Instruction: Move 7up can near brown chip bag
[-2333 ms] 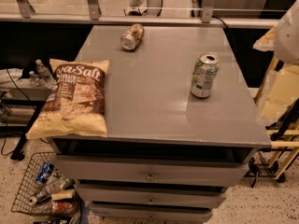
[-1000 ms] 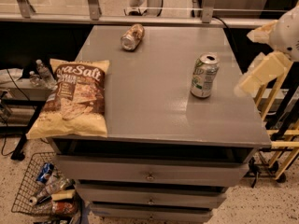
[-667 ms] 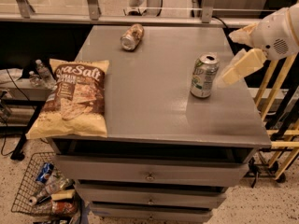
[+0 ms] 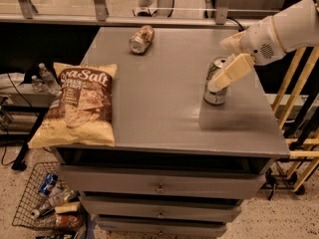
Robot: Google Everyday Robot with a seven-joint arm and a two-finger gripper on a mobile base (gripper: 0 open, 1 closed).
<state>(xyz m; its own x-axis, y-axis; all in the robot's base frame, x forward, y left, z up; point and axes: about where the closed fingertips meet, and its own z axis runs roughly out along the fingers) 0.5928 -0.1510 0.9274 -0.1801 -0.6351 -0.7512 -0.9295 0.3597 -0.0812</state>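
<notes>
The 7up can (image 4: 214, 86) stands upright on the right part of the grey cabinet top (image 4: 159, 108). My gripper (image 4: 220, 64) comes in from the right on a white arm and sits right at the can's upper part. One cream finger (image 4: 230, 71) lies across the can's front right side, the other is behind its top. The fingers are spread apart and the can still stands on the surface. The brown chip bag (image 4: 79, 103) lies flat at the left front edge, far left of the can.
A brownish-tan can (image 4: 141, 39) lies on its side at the back of the cabinet top. The cabinet has drawers (image 4: 159, 187) below. A wire basket (image 4: 47, 203) with bottles sits on the floor at left. A yellow wooden frame (image 4: 299, 113) stands at right.
My arm has swung in from the right edge toward the left, and the gripper has reached the 7up can. The can, the bag and the other can have not moved.
</notes>
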